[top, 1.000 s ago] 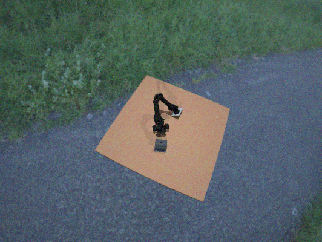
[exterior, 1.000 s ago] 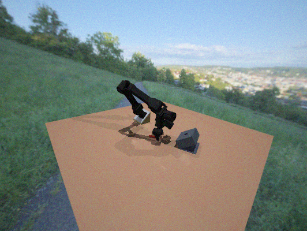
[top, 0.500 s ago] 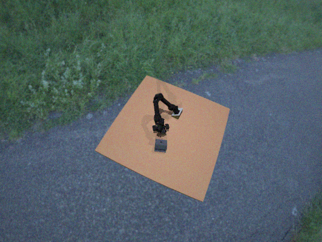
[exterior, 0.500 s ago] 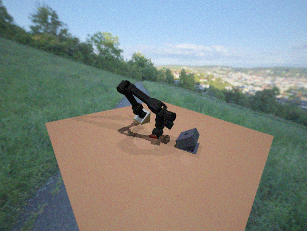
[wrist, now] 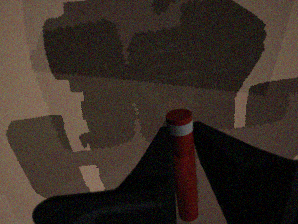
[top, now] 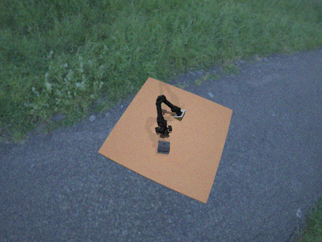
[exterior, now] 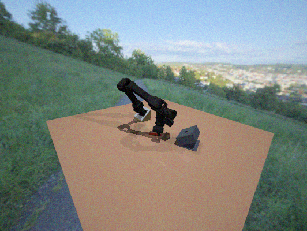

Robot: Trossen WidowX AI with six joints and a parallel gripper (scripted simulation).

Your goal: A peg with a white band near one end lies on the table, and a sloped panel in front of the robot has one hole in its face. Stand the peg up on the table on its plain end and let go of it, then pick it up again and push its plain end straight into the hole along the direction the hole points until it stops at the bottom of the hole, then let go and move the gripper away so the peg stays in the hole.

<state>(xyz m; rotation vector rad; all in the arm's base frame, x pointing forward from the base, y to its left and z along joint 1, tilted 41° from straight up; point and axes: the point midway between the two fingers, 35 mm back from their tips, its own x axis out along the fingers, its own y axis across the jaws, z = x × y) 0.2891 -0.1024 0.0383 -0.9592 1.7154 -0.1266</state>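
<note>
Down on the orange worktop (exterior: 121, 179), the end effector (wrist: 182, 165) grips the red peg (wrist: 183, 170) below its unlettered white band (wrist: 179, 129).

Peg (wrist: 184, 170): red cylinder, lying lengthwise between the two dark fingers of the gripper (wrist: 186, 200), which press against its sides. White band (wrist: 179, 129) near the far end, just beyond the fingertips, with a short red cap past it. Table (wrist: 25, 75): tan surface ahead of the gripper, crossed by broad blocky shadows.
</note>
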